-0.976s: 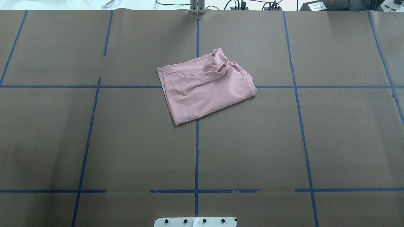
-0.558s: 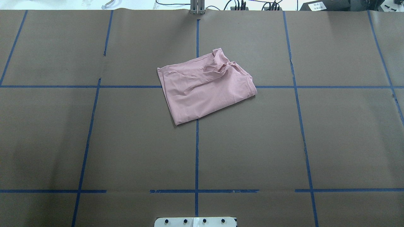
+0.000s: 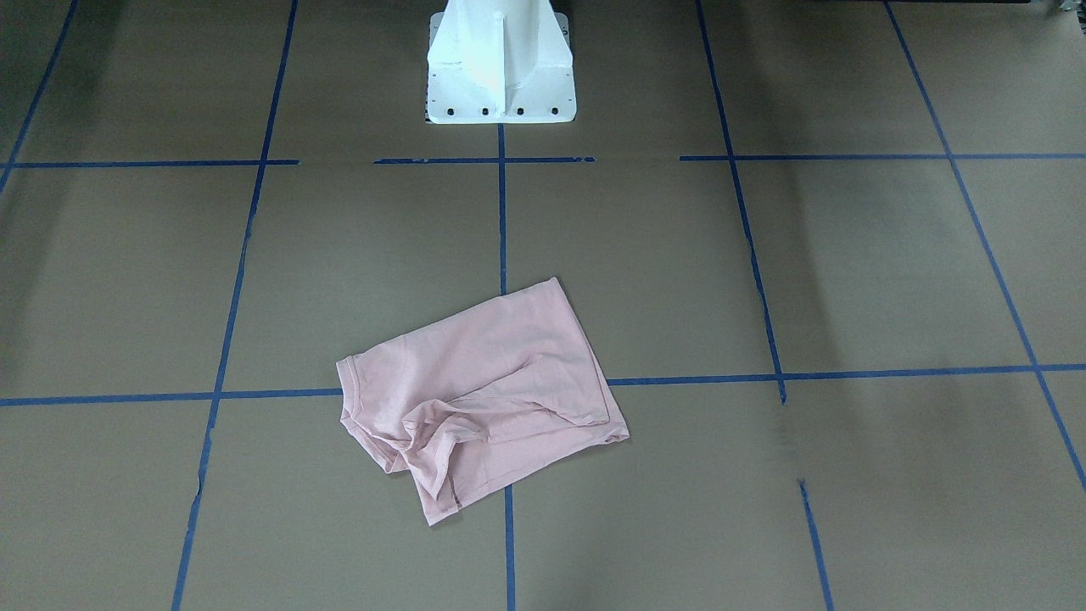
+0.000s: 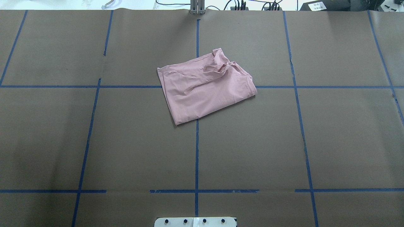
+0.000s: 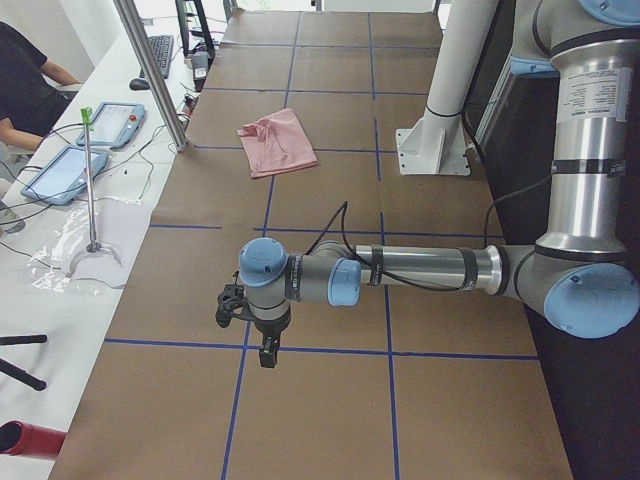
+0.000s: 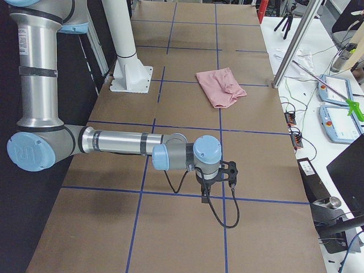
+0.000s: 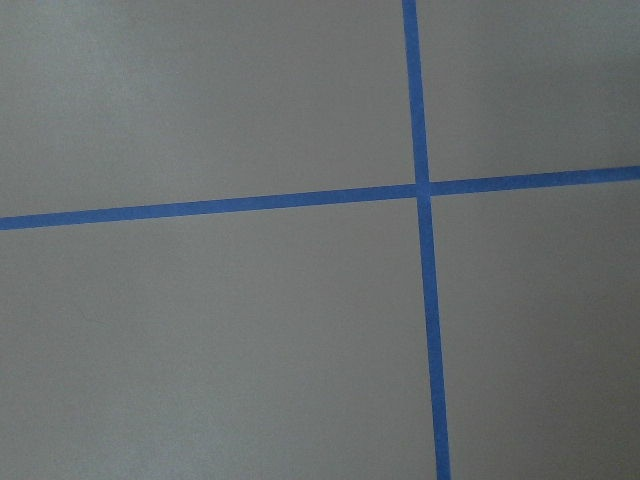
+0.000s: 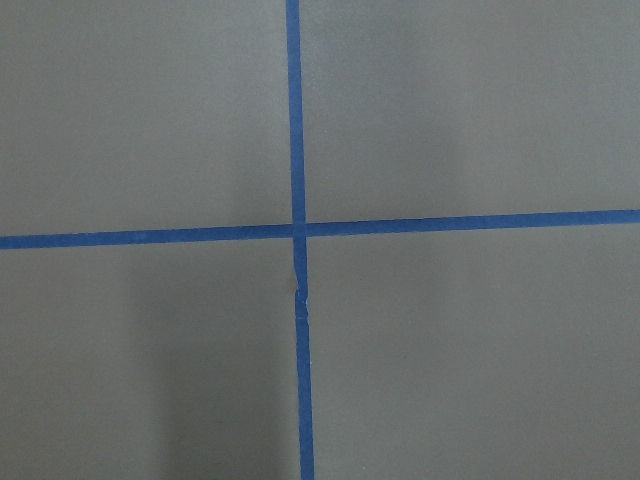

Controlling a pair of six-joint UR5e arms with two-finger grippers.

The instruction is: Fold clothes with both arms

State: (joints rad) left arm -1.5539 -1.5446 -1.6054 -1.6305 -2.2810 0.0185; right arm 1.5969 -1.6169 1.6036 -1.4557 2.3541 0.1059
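Note:
The clothes are one pale pink T-shirt (image 4: 205, 86) lying folded and rumpled near the table's middle, with no print showing; it also appears in the front view (image 3: 484, 395) and small in the side views (image 5: 277, 142) (image 6: 220, 86). My left gripper (image 5: 266, 352) hangs over bare table far from the shirt, toward the table's left end. My right gripper (image 6: 205, 196) hangs the same way toward the right end. Both show only in the side views, so I cannot tell whether they are open or shut. The wrist views show only brown paper and blue tape.
Brown paper with a blue tape grid (image 4: 197, 151) covers the table. The white pedestal base (image 3: 499, 64) stands at the robot's edge. A side bench holds tablets (image 5: 112, 124), cables and a metal post (image 5: 150, 70); a seated person (image 5: 25, 85) is beside it.

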